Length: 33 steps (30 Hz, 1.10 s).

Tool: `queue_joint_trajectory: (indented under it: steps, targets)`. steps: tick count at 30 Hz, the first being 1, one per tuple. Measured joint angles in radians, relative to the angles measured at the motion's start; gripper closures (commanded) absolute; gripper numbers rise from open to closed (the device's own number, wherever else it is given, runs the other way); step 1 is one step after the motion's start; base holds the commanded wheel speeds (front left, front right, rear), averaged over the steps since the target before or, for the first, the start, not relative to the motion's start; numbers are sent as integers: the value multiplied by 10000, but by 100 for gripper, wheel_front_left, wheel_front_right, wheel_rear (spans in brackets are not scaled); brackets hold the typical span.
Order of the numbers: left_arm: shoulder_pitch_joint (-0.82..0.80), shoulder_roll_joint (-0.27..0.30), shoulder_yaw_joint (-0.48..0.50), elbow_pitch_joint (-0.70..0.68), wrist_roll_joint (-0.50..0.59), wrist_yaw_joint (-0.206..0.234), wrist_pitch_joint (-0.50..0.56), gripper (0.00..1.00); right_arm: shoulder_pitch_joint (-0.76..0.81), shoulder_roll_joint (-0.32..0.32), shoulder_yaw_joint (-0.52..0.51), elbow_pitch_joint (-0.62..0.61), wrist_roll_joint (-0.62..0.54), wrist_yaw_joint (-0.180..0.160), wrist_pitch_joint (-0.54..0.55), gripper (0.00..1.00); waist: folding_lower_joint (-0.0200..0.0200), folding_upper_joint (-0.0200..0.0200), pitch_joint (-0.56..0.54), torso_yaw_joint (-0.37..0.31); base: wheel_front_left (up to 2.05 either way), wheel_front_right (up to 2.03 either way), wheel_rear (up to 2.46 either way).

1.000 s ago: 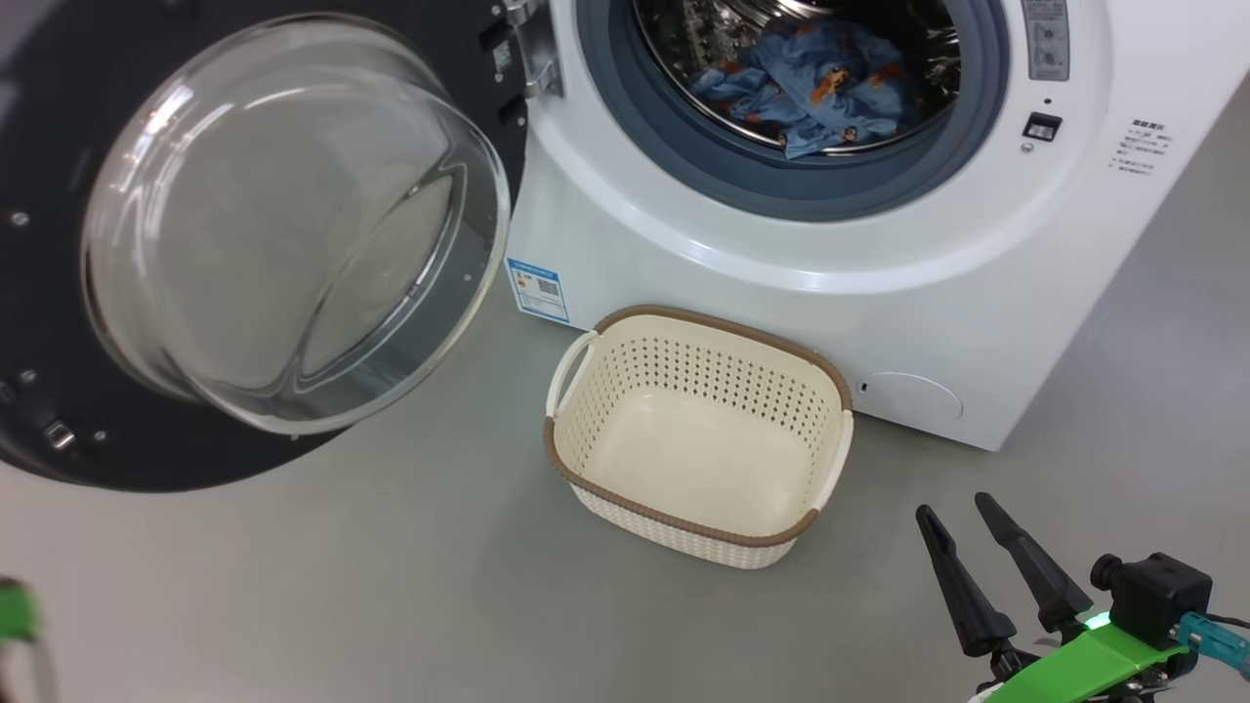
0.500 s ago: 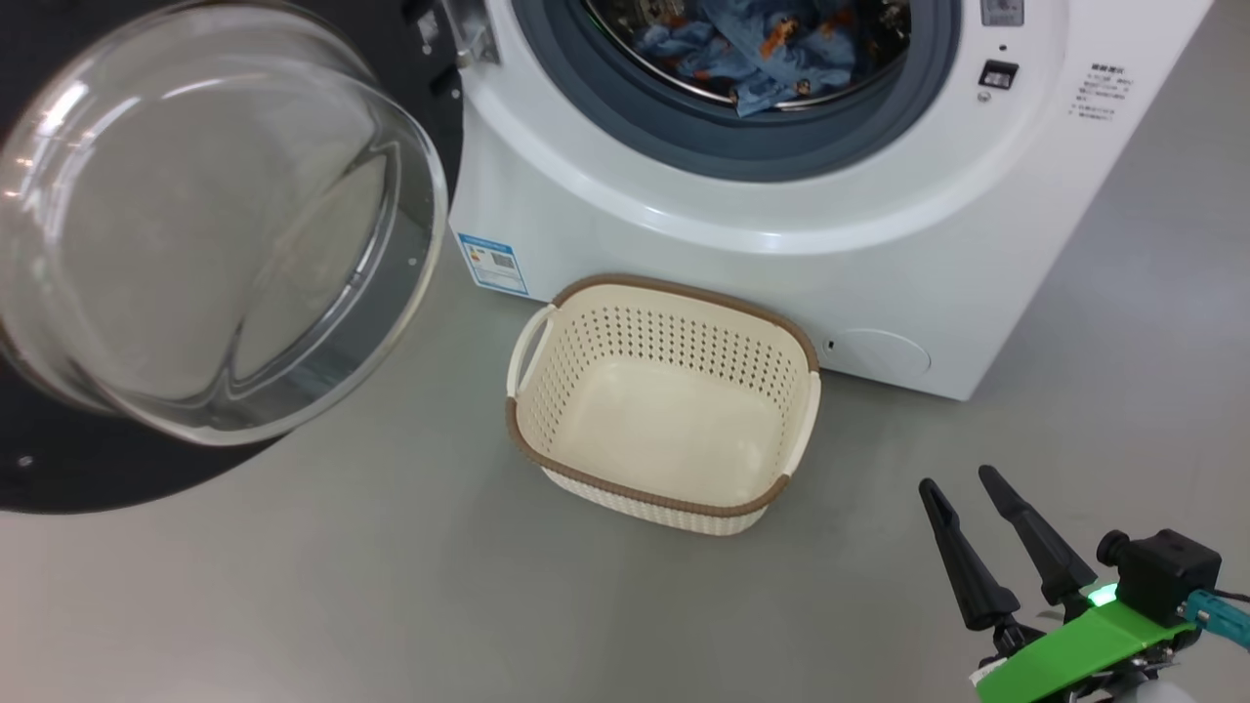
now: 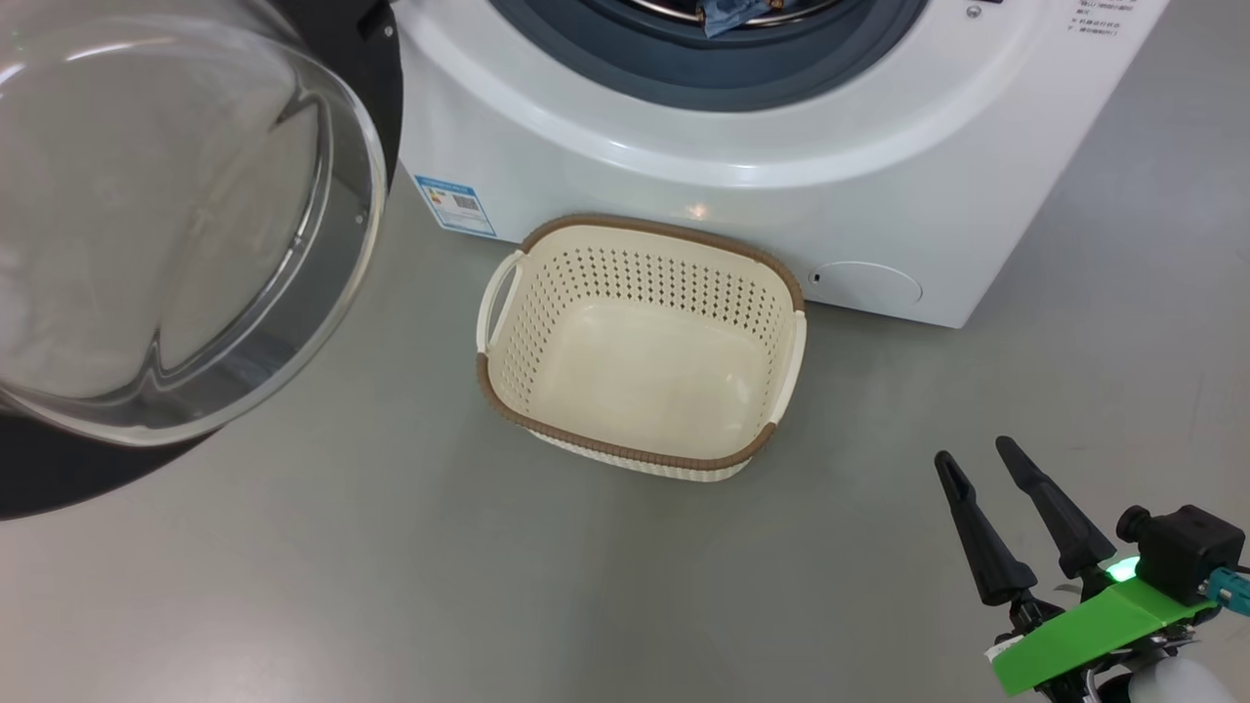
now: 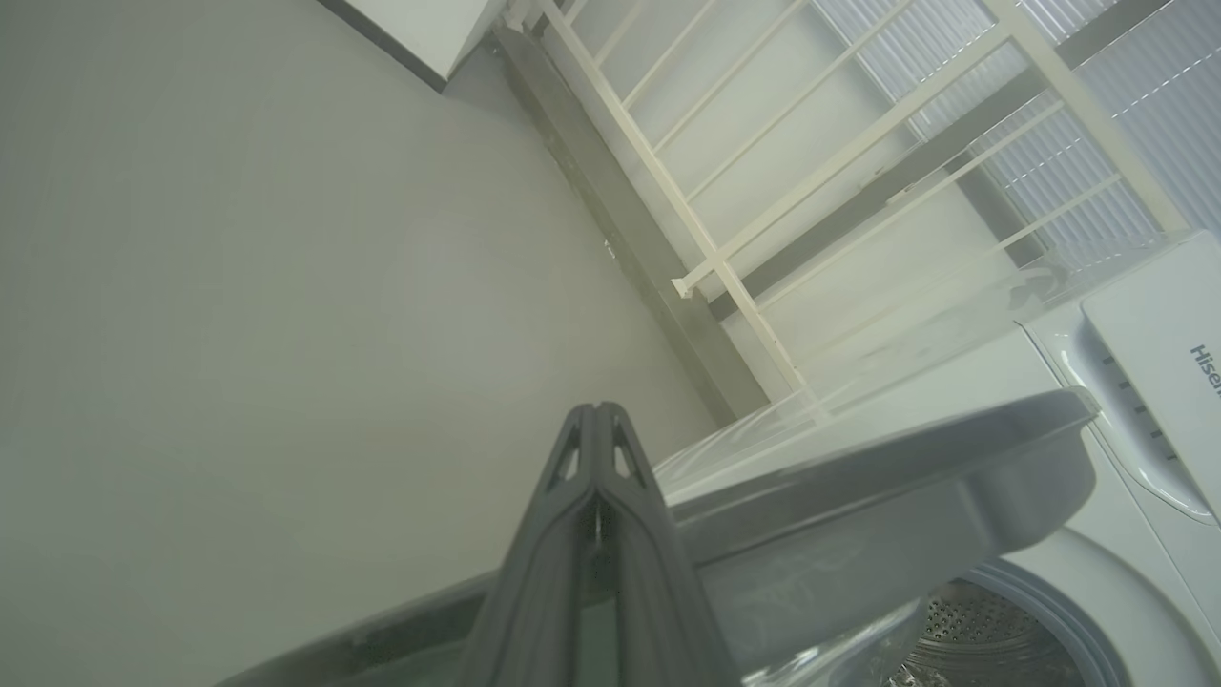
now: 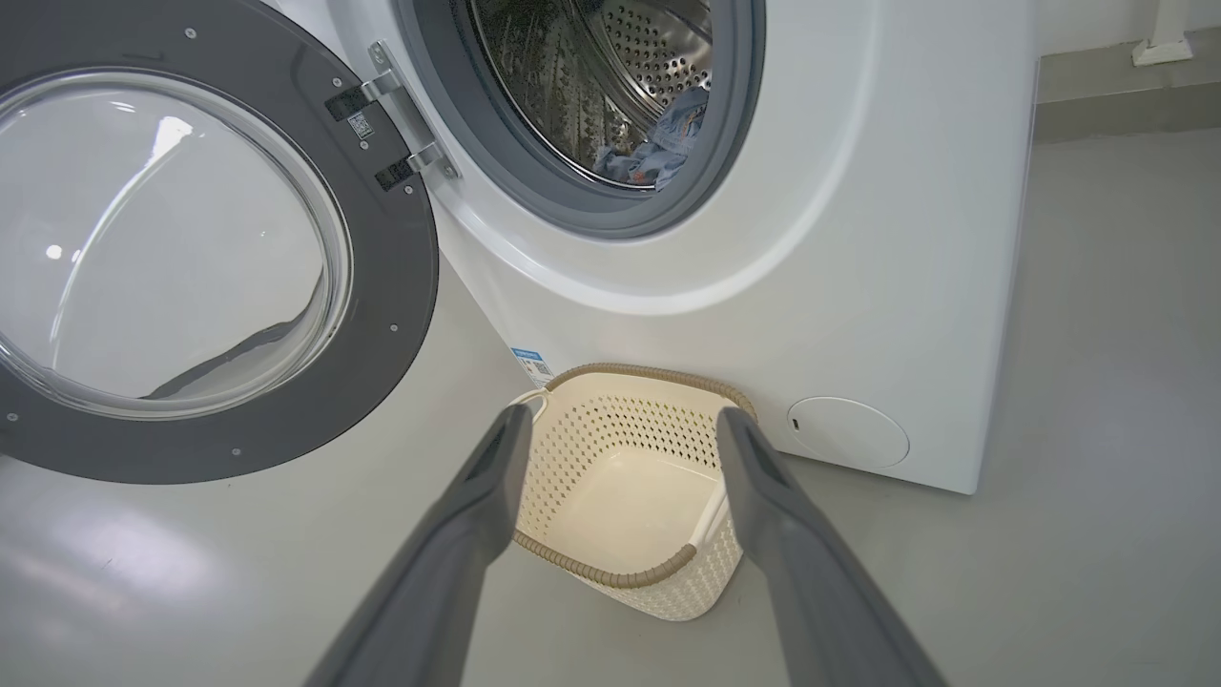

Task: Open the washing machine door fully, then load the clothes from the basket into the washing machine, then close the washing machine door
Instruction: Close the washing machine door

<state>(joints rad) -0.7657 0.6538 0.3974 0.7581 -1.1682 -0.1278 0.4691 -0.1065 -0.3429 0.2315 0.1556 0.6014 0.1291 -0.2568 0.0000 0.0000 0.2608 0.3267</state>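
Washing machine door: swung wide open to the left of the machine's mouth; its clear glass bowl bulges toward the head camera, with the black rim around it.
Washing machine: a white front-loader on the grey floor. Its round mouth is uncovered and a grey rubber seal rings the perforated steel drum. A blue label sits at its lower left corner.
Clothes: a blue bundle with orange-brown print lies low inside the drum, behind the seal.
Basket: upright on the floor just in front of the machine, below the mouth and right of the door; its cream bottom lies bare.
Right gripper: low at the right, well apart from the basket, fingers spread wide with nothing between them; in its wrist view they frame the basket.
Left gripper: fingers pressed together, holding nothing, pointing past the door's grey edge toward a white rack.
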Motion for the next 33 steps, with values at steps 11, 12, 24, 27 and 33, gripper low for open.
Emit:
queue_joint_trajectory:
  steps: [11,12,24,27,33]
  targets:
    - [-164,151,-267,82,-259,280,1097,100,-156,-25,-38,-4,0,0,0,0,0,0,276,-2,0,0,0]
    - [-153,148,-267,52,-291,311,1214,100,-211,-27,-36,-4,0,0,0,0,0,0,269,-6,0,0,0]
    - [508,336,-483,-842,-606,326,2763,100,-234,-38,-134,23,0,0,0,0,0,0,24,-42,0,0,0]
    - [675,332,-514,-1045,-719,326,3062,100,-233,-35,-165,36,0,0,0,0,0,0,-59,-49,0,0,0]
    - [1093,217,-740,-1593,-1045,268,3781,100,-216,61,-199,75,0,0,0,0,-1,0,-296,-79,0,0,0]
